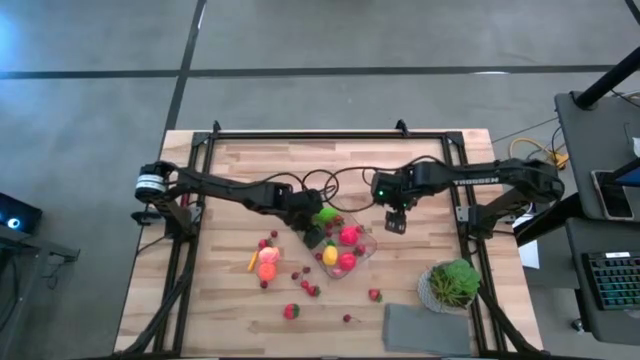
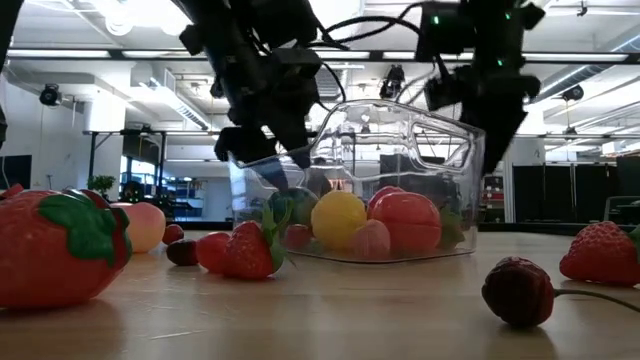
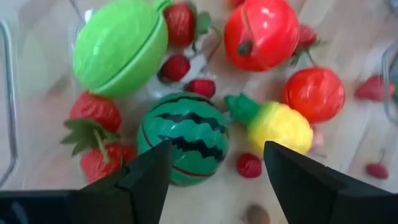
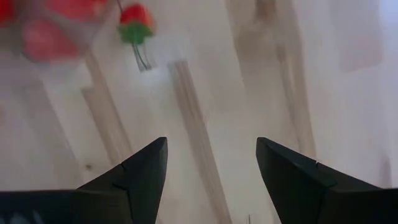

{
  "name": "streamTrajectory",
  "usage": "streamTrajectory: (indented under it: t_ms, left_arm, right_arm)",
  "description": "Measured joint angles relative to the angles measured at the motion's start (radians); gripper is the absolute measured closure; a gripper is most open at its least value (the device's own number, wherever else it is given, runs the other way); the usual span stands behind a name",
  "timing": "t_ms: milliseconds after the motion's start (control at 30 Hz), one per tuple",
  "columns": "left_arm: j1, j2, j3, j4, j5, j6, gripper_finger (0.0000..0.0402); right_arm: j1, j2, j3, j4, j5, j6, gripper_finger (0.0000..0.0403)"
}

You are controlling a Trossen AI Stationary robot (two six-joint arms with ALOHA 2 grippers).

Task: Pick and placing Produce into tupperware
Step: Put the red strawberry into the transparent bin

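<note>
Starting at our left, loose produce [image 1: 267, 262] lies on the table [image 1: 200, 310] well within the left gripper's [image 1: 313, 232] reach: an orange cluster and scattered strawberries. That gripper hangs over the near-left end of the tupperware [image 1: 366, 256], jaws apart and empty, with a striped watermelon [image 3: 183, 143] just ahead between them, a whole green fruit beyond it and a yellow pineapple [image 3: 277, 124] off the right jaw. We judge the task roughly half done: several pieces sit in the tub, about as many wait outside. The right gripper [image 1: 396, 222] hovers beside the tub's far-right end, jaws spread over bare wood, one strawberry [image 4: 135, 23] well ahead. From above, the left arm hides part of the tub's contents.
</note>
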Motion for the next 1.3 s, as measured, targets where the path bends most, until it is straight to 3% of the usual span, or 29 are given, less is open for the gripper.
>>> streamTrajectory:
  t_ms: [133,333,533,933,1167,1300]
  left_arm:
    - [-0.003,-0.072,0.016,0.014,-0.017,0.056,0.0162]
    - [-0.003,-0.232,0.028,0.022,-0.143,0.157,0.0162]
    - [-0.017,-0.397,0.006,0.004,-0.167,0.155,0.0162]
    - [-0.025,-0.555,-0.002,0.033,-0.227,0.152,0.0161]
    - [-0.027,-0.562,-0.003,0.038,-0.243,0.152,0.0162]
    - [-0.028,-0.556,-0.005,0.038,-0.242,0.149,0.0162]
  right_arm:
    - [0.000,0.001,-0.062,0.068,-0.015,-0.003,0.0165]
    - [0.000,0.001,-0.128,0.288,-0.154,-0.037,0.0165]
    - [0.000,0.001,-0.165,0.415,-0.160,-0.088,0.0165]
    - [0.019,0.191,-0.091,0.448,-0.360,-0.061,0.0165]
    - [0.022,0.317,0.048,0.384,-0.359,-0.071,0.0165]
    - [0.022,0.336,0.065,0.327,-0.280,-0.088,0.0165]
